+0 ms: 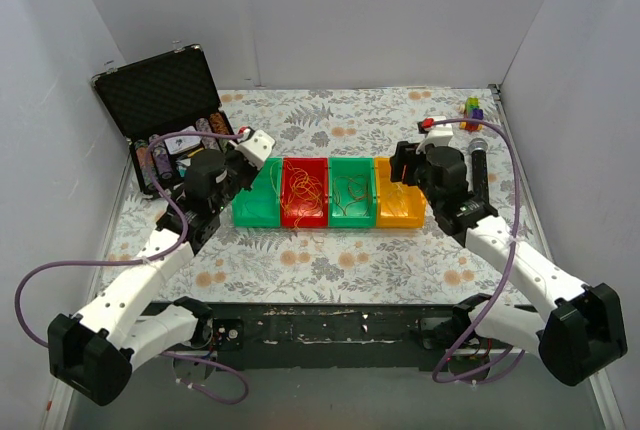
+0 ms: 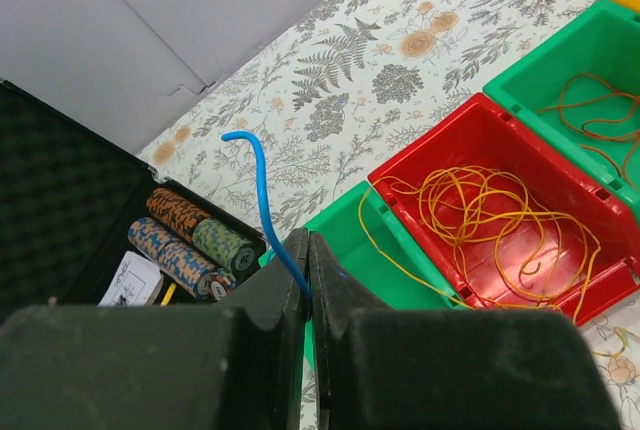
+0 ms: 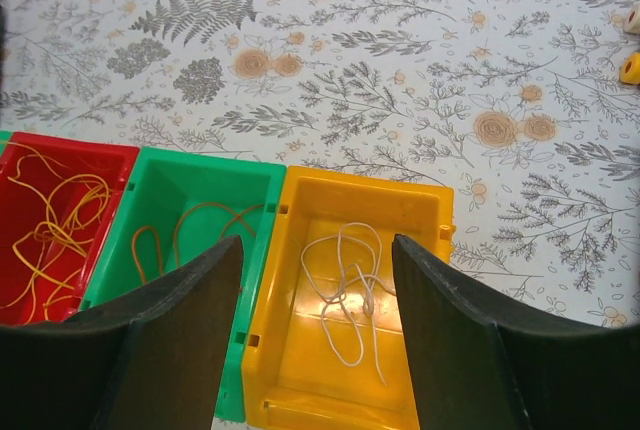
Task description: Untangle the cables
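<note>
Four bins stand in a row: a left green bin [image 1: 256,202], a red bin [image 1: 304,193], a second green bin [image 1: 351,193] and a yellow bin [image 1: 398,205]. My left gripper [image 2: 307,250] is shut on a thin blue cable [image 2: 262,200] that curves up from the jaws, above the left green bin [image 2: 400,280]. Yellow cables [image 2: 490,215] lie looped in the red bin [image 2: 590,295], and one strand hangs over into the left green bin. Orange cables [image 2: 600,110] lie in the second green bin. My right gripper [image 3: 315,280] is open above the yellow bin [image 3: 300,350], which holds a white cable [image 3: 350,290].
An open black case [image 1: 160,100] with stacks of poker chips [image 2: 190,235] stands at the back left, close to my left gripper [image 1: 243,168]. A black rod-like object [image 1: 480,165] and a small coloured toy [image 1: 471,108] lie at the back right. White walls enclose the table.
</note>
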`<action>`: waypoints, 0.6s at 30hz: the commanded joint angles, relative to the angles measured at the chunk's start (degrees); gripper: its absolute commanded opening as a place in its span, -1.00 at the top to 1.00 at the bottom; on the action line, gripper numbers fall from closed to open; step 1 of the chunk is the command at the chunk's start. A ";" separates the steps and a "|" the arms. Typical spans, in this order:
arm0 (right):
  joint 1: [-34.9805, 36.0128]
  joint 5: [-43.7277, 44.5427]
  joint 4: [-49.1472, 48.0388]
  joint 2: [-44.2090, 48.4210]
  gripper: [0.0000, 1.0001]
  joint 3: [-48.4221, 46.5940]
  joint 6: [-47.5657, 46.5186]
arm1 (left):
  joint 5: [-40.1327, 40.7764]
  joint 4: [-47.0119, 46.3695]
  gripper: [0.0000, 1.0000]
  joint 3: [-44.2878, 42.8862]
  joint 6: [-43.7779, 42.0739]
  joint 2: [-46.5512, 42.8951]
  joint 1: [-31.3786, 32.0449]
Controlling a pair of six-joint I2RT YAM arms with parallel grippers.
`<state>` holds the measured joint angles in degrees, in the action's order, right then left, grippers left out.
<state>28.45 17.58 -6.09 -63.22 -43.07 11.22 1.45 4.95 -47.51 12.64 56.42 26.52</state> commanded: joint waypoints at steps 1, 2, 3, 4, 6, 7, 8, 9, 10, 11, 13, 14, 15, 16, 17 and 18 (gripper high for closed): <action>-0.32 -1.23 -0.33 2.57 -0.39 -2.63 0.55 | -1.36 -4.60 1.00 1.98 -0.34 -0.70 -1.38; -0.32 -1.24 -0.07 3.10 -0.39 -2.55 0.64 | -1.37 -4.60 1.00 2.33 -0.34 -0.44 -1.56; -0.23 -1.24 -0.07 3.36 -0.38 -2.46 0.55 | -1.37 -6.95 1.00 2.68 -0.25 -0.35 -1.82; -0.23 -1.32 -0.07 3.72 -0.39 -2.28 0.55 | -3.63 -7.67 1.00 3.12 -0.25 -0.26 -2.26; -0.23 -1.50 -0.07 4.33 -0.39 -1.93 0.64 | -6.10 -9.95 1.00 3.56 -0.16 -0.44 -3.75; -0.23 -1.50 -0.07 4.51 -0.39 -1.84 0.82 | -6.55 -10.92 1.00 3.56 0.18 -0.35 -4.02; -0.23 -1.59 -0.07 4.77 -0.39 -1.67 0.82 | -6.64 -11.71 1.00 3.30 0.45 0.00 -4.28; -0.32 -1.67 -0.07 4.77 -0.39 -1.67 0.90 | -6.90 -11.81 1.00 2.69 0.71 0.26 -4.46; -0.23 -1.76 0.02 4.86 -0.39 -1.58 0.99 | -7.25 -11.63 1.00 2.16 0.72 0.70 -4.64; -0.23 -1.85 0.02 4.95 -0.39 -1.49 0.99 | -7.25 -12.15 1.00 2.07 0.45 0.79 -4.73; -0.32 -2.29 0.02 4.95 -0.39 -1.40 1.17 | -7.17 -13.91 1.00 1.89 -0.60 1.32 -4.90; -0.32 -2.38 0.02 4.95 -0.39 -1.32 1.17 | -7.25 -14.26 1.00 1.19 -0.78 1.67 -4.99; -0.23 -2.38 0.11 4.86 -0.38 -1.32 1.17 | -7.60 -13.83 1.00 0.23 -0.52 2.19 -5.43; -0.23 -2.38 0.11 4.95 -0.39 -1.23 1.26 | -8.04 -12.61 1.00 -0.21 -0.52 2.55 -5.69; -0.32 -2.47 0.20 4.86 -0.38 -1.05 1.43 | -8.57 -11.81 1.00 -0.39 -0.52 2.72 -5.69; -0.23 -2.47 0.11 4.86 -0.38 -0.97 1.52 | -9.36 -10.94 1.00 0.21 -0.34 2.47 -5.69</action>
<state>28.45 15.81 -5.43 -59.29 -43.07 11.94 -5.08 -6.33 -45.10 12.60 58.74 21.47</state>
